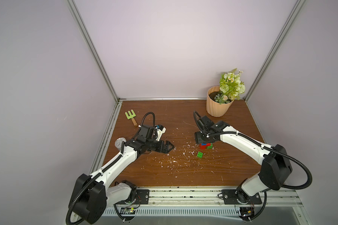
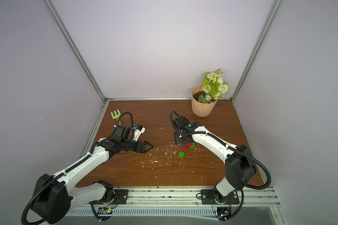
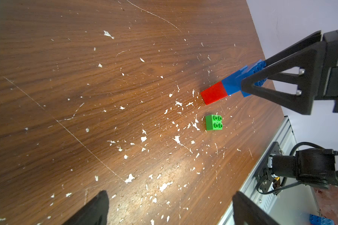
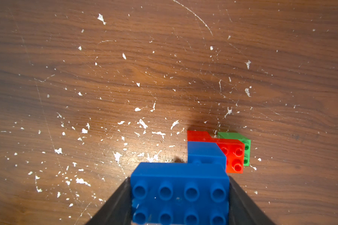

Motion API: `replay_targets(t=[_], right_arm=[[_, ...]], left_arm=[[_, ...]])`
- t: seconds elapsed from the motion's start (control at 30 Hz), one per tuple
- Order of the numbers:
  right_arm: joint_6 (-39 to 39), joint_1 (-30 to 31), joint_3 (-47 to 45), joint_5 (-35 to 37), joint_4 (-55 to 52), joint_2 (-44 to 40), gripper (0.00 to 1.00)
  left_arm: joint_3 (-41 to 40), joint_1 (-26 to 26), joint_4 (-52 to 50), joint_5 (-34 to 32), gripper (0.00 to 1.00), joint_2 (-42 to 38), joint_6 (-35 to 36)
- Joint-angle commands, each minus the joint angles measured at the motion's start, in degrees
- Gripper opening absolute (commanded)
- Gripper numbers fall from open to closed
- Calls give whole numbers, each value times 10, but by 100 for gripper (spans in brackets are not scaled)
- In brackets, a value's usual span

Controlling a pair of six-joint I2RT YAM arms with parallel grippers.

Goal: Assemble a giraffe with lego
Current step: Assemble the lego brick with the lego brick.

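The giraffe [image 1: 205,145] [image 2: 188,145] stands right of the table's middle as a partial stack. In the right wrist view it shows a red leg [image 4: 197,135], a green leg [image 4: 244,148], a red body [image 4: 232,153] and a blue square brick [image 4: 205,153]. My right gripper [image 4: 180,181] is shut on the blue oblong lego brick [image 4: 180,194] on top of the stack. A loose green square brick [image 1: 199,154] [image 3: 214,122] lies on the table just in front. My left gripper [image 1: 171,149] [image 3: 170,212] hovers open and empty well to the left.
A green toy rake [image 1: 130,116] lies at the back left. A peach flower pot [image 1: 217,106] stands at the back right. A round silver object [image 1: 119,143] sits by the left arm. White flakes are scattered across the wooden table [image 1: 164,171].
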Motion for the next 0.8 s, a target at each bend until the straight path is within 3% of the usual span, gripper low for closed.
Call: replay_targets(t=[0.0,0.77], right_arm=[[-2,-6,0,8,-12,-23,55],[-5,-7,-13,-26,-4,-17,54]], left_arm=[[3,-5,-6,1,99,-8,1],[2,-5,-5,2,100,-5,1]])
